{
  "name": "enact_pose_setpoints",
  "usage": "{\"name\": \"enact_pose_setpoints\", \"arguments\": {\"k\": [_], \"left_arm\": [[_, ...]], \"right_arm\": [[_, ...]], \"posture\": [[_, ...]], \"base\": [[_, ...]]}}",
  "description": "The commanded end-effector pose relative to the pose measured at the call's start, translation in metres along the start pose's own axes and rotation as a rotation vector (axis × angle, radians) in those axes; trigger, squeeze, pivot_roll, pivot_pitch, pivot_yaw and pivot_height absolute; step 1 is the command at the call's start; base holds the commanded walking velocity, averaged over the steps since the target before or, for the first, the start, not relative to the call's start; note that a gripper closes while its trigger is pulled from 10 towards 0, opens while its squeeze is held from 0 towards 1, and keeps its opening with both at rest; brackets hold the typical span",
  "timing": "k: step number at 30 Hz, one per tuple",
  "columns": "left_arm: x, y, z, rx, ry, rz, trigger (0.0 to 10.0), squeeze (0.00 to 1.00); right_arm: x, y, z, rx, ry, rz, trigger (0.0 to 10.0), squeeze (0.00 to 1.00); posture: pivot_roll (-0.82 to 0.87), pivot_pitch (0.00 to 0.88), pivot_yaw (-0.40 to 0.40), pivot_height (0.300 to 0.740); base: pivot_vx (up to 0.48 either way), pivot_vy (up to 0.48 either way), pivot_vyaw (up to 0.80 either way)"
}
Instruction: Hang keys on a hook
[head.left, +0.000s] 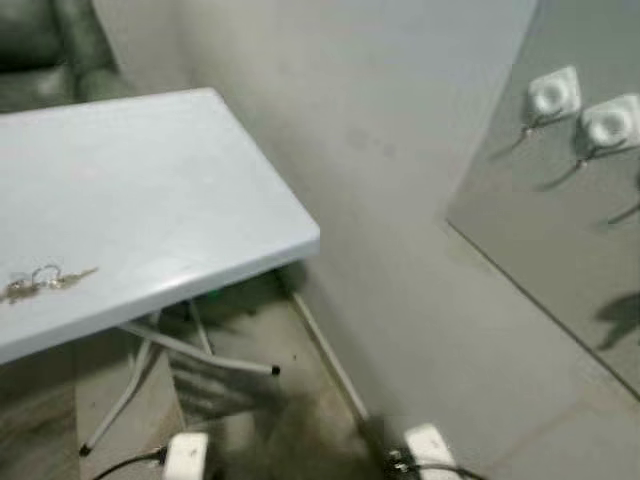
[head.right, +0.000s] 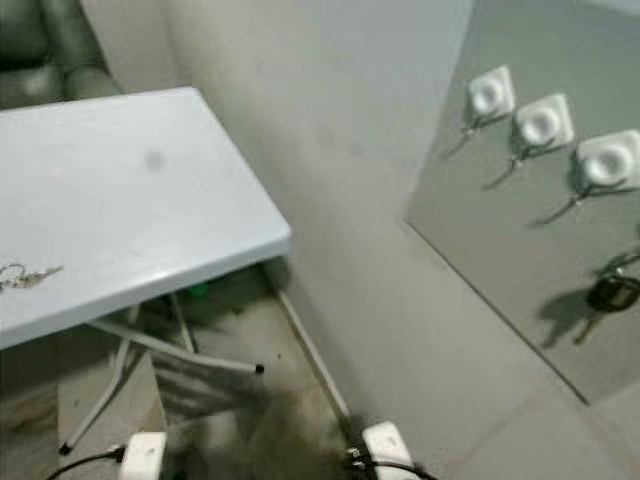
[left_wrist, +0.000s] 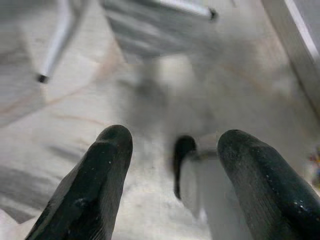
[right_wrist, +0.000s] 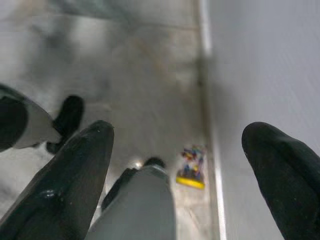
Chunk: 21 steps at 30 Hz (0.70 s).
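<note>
On the white folding table (head.left: 150, 190), near its front-left edge, the keys (head.left: 40, 281) lie flat as a small loose bunch, nothing touching them. Table stands against a plain wall, its white legs (head.left: 150, 360) crossed underneath on a marbled floor (left_wrist: 75, 130). Right of it, on a grey panel (head.right: 520, 250), a row of white square hooks (head.right: 541, 123) with metal prongs; a dark object (head.right: 612, 291) hangs below the rightmost one in the right eye view, too small to identify. Both arms hang low. Left gripper (left_wrist: 172, 170) points at the floor, fingers spread wide, nothing between them. Right gripper (right_wrist: 180, 170) same: fingers well apart, empty, aimed down beside the wall's baseboard (right_wrist: 207, 75), with a small yellow multicoloured item (right_wrist: 191, 167) on the floor by the wall.
</note>
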<state>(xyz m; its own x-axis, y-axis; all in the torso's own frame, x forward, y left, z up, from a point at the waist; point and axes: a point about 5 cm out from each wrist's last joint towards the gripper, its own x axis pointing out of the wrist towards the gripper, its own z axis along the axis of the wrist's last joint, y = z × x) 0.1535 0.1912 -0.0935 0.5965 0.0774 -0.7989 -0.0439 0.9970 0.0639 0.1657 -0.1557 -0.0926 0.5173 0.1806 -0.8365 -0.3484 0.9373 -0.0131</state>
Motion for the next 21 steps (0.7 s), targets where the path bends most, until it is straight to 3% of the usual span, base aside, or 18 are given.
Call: {"name": "enact_pose_setpoints", "arguments": {"k": [1, 21], "left_arm": [[-0.0006, -0.0079, -0.0035, -0.006, 0.009, -0.013, 10.0, 0.0], [-0.0009, -0.0088, -0.0048, -0.054, 0.011, -0.003, 10.0, 0.0]], "right_arm": [[-0.0034, -0.0091, -0.0086, 0.004, 0.03, -0.02, 10.0, 0.0], [-0.0036, -0.0105, -0.0083, 0.005, 0.029, -0.016, 10.0, 0.0]], "posture": [[-0.04, 0.0, -0.029, 0.74], [-0.04, 0.0, -0.035, 0.74]], "base": [[0.0, 0.0, 0.8], [0.0, 0.0, 0.8]]}}
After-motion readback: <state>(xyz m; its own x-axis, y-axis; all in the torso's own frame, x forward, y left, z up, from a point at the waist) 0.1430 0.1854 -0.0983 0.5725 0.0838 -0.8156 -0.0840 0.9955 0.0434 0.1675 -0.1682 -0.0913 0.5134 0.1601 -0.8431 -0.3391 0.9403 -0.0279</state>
